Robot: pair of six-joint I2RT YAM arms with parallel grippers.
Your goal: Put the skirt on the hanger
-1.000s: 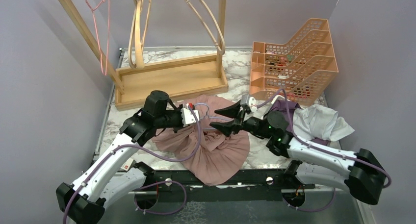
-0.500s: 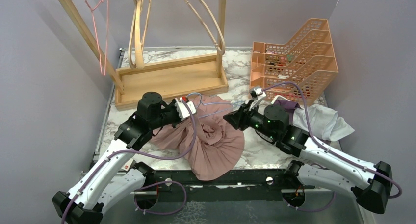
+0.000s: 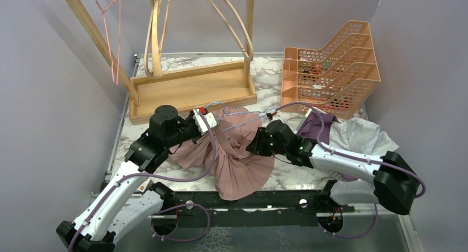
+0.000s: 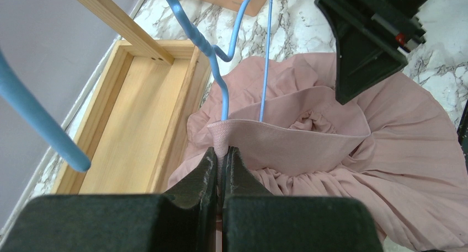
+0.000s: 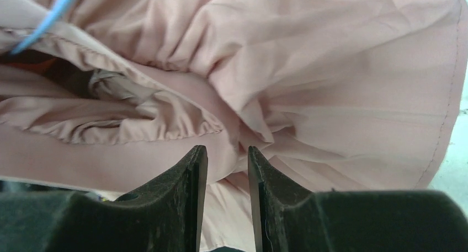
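Observation:
The pink pleated skirt lies bunched on the marble table between my arms. A light blue wire hanger stands in its waistband opening, also in the left wrist view and as a short piece in the right wrist view. My left gripper is shut on the skirt's waistband edge, holding it raised beside the hanger wire. My right gripper is low against the skirt's right side, jaws a little apart over the folds, gripping nothing.
A wooden rack stands at the back with a pink wire hanger and wooden hangers. An orange stacked tray is at the back right. Purple and white clothes lie right of the skirt.
My right gripper has come down from above the hanger onto the skirt's right side. My left gripper drew back slightly left with the waistband, and the skirt bunched up.

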